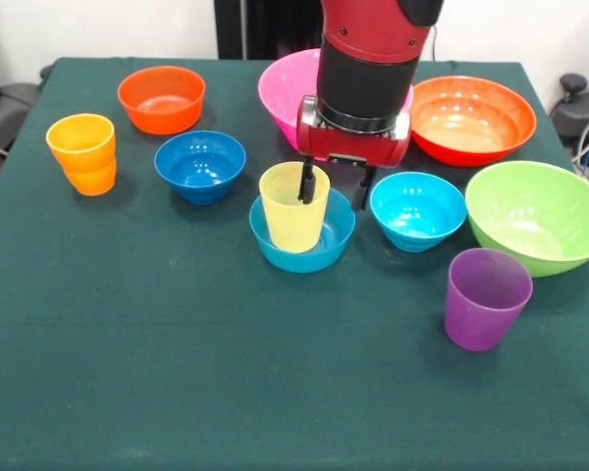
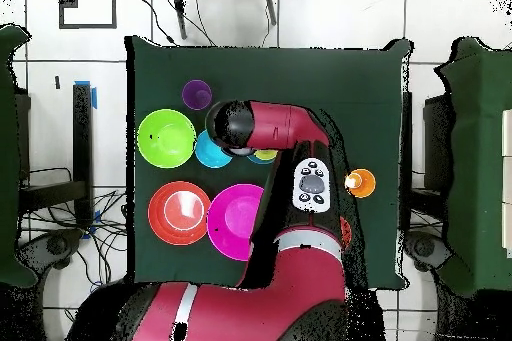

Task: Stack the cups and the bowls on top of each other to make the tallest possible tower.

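The pale yellow cup (image 1: 293, 208) stands upright inside the mid-blue small bowl (image 1: 324, 247) at the table's middle; this is the tower. My gripper (image 1: 336, 188) hangs just above it, open. One finger (image 1: 307, 183) dips inside the cup and the other (image 1: 366, 188) is outside its right rim. The cyan small bowl (image 1: 417, 209) sits just right of it, and the dark blue small bowl (image 1: 199, 165) to the left. The orange cup (image 1: 82, 153) is at the far left and the purple cup (image 1: 485, 297) at the front right. In the overhead view the arm (image 2: 270, 125) hides the gripper.
The small orange-red bowl (image 1: 161, 98) is at the back left. The large pink bowl (image 1: 280, 88) and large orange-red bowl (image 1: 471, 118) stand at the back, behind the arm. The large lime green bowl (image 1: 540, 216) is at the right edge.
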Tool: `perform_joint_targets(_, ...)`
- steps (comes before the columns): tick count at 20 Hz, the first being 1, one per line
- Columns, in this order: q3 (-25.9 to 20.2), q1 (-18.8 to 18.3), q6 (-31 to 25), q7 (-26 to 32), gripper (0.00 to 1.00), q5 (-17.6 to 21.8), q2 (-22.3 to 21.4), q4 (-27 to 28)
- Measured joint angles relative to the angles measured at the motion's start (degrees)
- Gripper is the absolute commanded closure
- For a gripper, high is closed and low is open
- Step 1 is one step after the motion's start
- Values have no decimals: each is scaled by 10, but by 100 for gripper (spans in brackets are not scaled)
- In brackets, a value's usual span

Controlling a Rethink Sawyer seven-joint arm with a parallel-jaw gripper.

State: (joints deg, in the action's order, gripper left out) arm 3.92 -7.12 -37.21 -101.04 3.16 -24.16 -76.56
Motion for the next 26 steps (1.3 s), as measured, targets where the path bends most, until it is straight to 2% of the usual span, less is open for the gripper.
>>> perform_joint_targets(10,0,-4,2,0,0,-15,-42,-21)
perform_joint_targets(11,0,-10,-16,0,0,-18,-62,-28)
perform_joint_targets(14,0,-18,-44,0,0,-21,-82,-33)
perform_joint_targets(17,1,-37,-106,0,0,-28,-128,-43)
perform_joint_targets(18,1,-38,-108,0,0,-28,-134,-45)
perform_joint_targets(20,3,-39,-102,0,0,-28,-142,-48)
perform_joint_targets(22,7,-36,-72,-1,0,-28,-145,-50)
perform_joint_targets(23,16,-25,-34,-6,0,-28,-141,-50)
perform_joint_targets(26,24,-6,-5,-14,0,-28,-128,-49)
